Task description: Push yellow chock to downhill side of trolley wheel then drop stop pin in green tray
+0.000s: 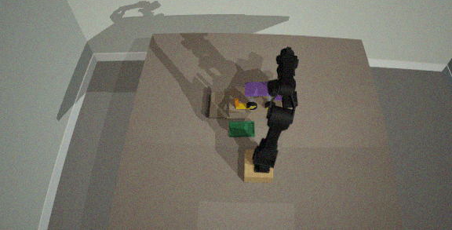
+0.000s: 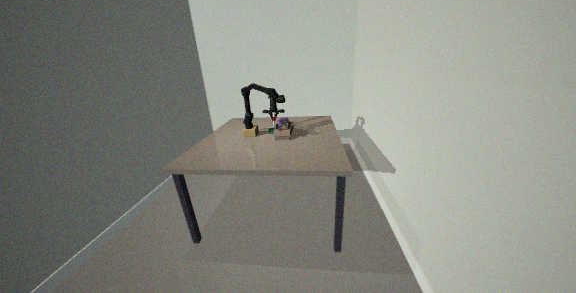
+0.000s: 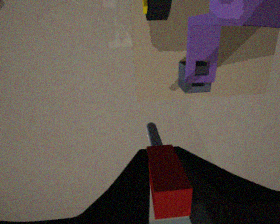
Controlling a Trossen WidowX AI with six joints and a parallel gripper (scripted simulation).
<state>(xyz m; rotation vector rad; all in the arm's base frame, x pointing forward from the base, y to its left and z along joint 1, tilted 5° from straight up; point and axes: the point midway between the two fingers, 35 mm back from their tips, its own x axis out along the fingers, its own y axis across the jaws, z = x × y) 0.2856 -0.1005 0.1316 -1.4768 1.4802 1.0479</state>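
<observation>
My gripper is shut on the red-headed stop pin. The pin's grey shaft sticks out, clear of the purple hitch and the grey bracket. The purple trolley stands on the ramp, partly hidden by the arm in the top view. The yellow chock with its orange handle appears against the downhill side of a black wheel; any tiny gap cannot be told. The green tray lies beside the ramp.
The arm stands on a wooden base block and reaches over the trolley's uphill end. The green tray is between the base block and the ramp. Shadows fall over the ramp and table.
</observation>
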